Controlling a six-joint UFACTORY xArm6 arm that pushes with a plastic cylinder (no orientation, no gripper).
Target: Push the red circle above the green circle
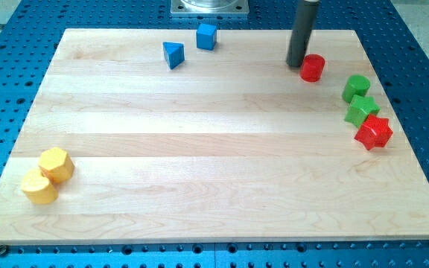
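Rod's upper length (306,15) and grey metal mount (210,7), both cut off at the view's top.

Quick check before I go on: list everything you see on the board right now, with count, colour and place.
red circle: 1, red, upper right, just right of my tip
green circle: 1, green, right edge, below-right of the red circle
green block: 1, green, right edge, touching the green circle from below; shape unclear
red star: 1, red, right edge, below the green block
blue triangle: 1, blue, top, left of centre
blue cube: 1, blue, top edge, right of the triangle
yellow blocks: 2, yellow, lower left, touching
board: 1, pale wood
my tip: 1, dark rod, against the red circle's left side
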